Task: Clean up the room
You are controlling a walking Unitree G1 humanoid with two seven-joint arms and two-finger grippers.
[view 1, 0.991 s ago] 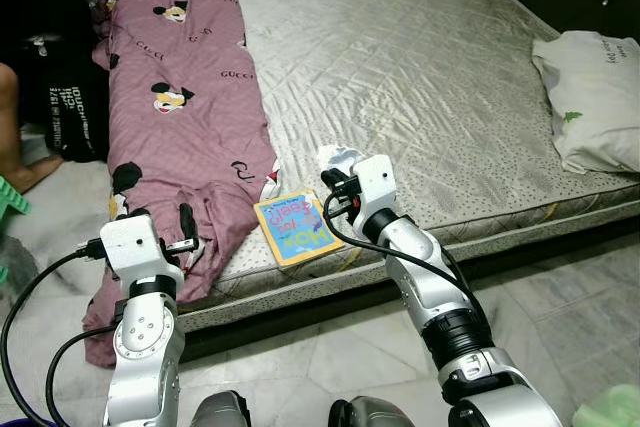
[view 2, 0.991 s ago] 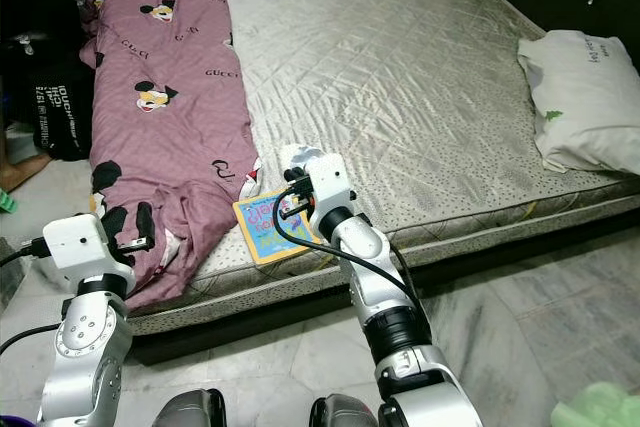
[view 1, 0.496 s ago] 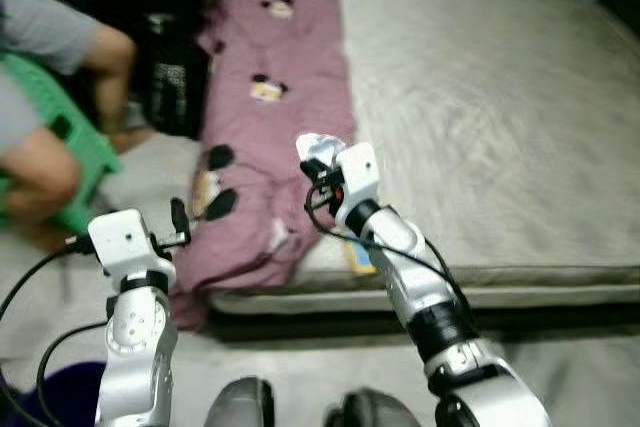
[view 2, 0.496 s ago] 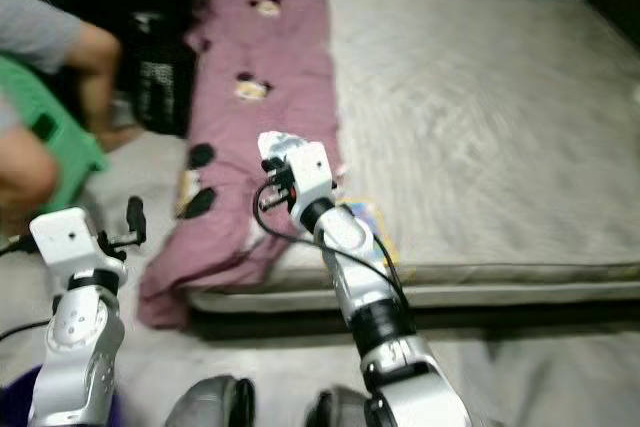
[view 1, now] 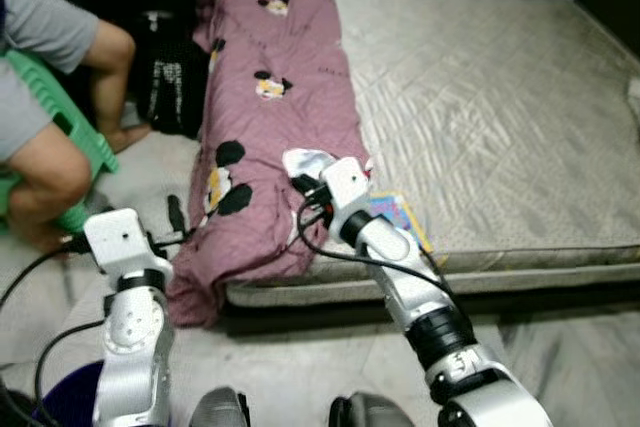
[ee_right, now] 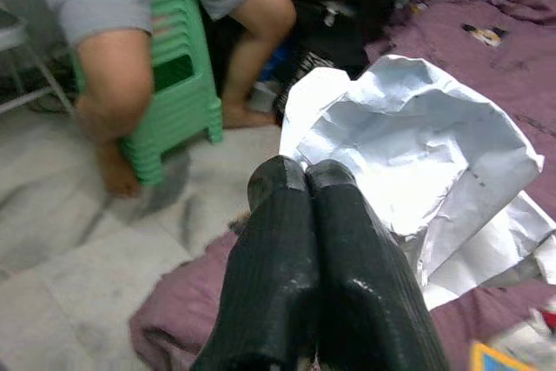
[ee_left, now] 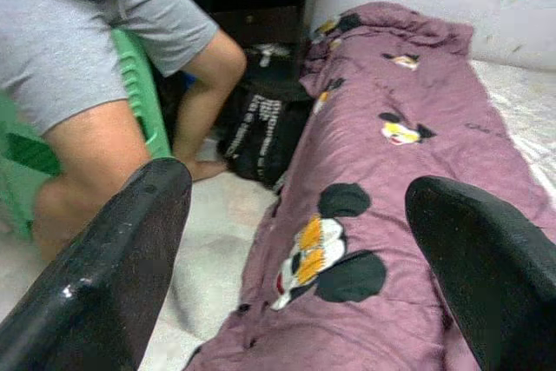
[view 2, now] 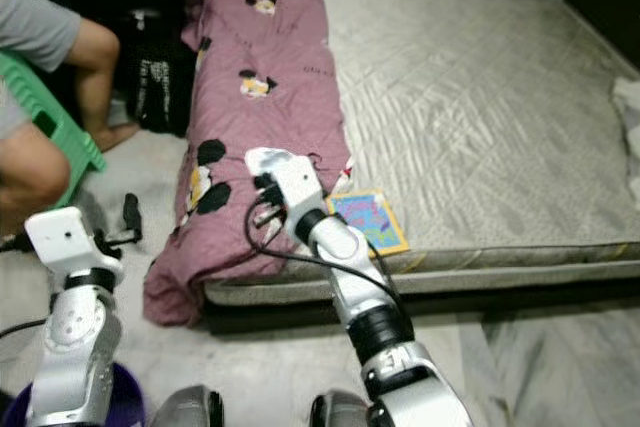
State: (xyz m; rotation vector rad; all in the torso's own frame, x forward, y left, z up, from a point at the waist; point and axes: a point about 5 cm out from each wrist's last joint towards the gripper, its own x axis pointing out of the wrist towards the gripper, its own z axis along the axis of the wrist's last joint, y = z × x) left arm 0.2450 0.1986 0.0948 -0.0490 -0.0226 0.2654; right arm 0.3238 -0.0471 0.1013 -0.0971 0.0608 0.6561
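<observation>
A bare grey quilted mattress (view 1: 480,117) carries a long purple blanket (view 1: 275,97) printed with cartoon mice. The blanket runs along the mattress's left side from the wall end to the near edge, where its lower end spills over onto the pale marble floor (view 1: 300,377). A small colourful book (view 2: 368,220) lies flat on the mattress just beside the blanket, near the front edge. On the floor beyond the blanket's far side stand a green plastic stool (view 1: 60,137) and a black bag (view 1: 165,87).

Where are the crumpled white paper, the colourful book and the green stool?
crumpled white paper (ee_right: 417,141): right wrist view, its middle.
colourful book (view 2: 368,219): right eye view, cover centre.
green stool (ee_right: 178,76): right wrist view, its side.
</observation>
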